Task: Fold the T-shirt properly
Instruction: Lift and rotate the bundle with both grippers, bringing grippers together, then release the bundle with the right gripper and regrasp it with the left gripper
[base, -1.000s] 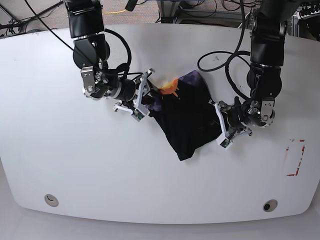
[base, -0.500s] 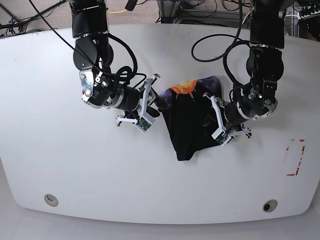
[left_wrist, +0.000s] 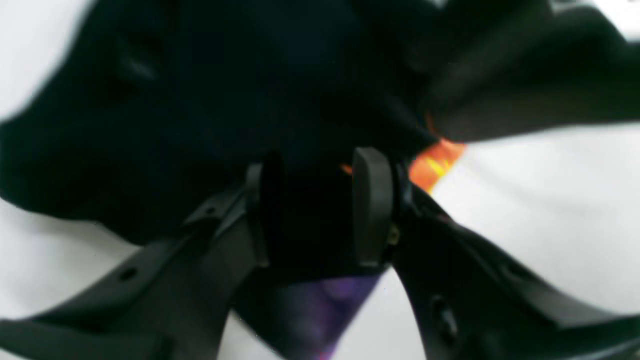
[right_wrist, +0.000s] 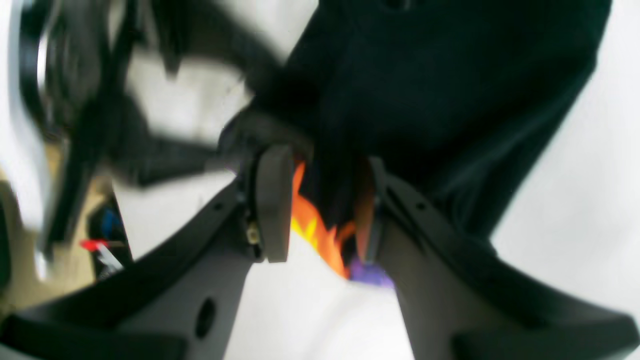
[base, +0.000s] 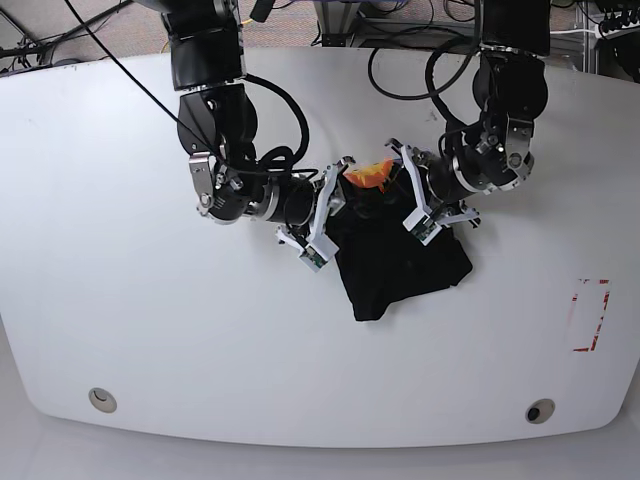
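end effectors closer together, t-shirt (base: 400, 265) bunched narrower

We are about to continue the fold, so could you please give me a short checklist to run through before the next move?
1. Left gripper closed on the shirt: ok, black cloth sits between its fingers.
2. Right gripper closed on the shirt: ok, printed cloth sits between its fingers.
3. Both grips at the shirt's far edge: ok, they meet by the orange print.
4. Shirt spread flat: not ok, it is bunched in a dark heap.
5. Shirt fully over the table: ok, well inside the edges.
6. Which shirt parts are gripped: cannot tell, wrist views are blurred.
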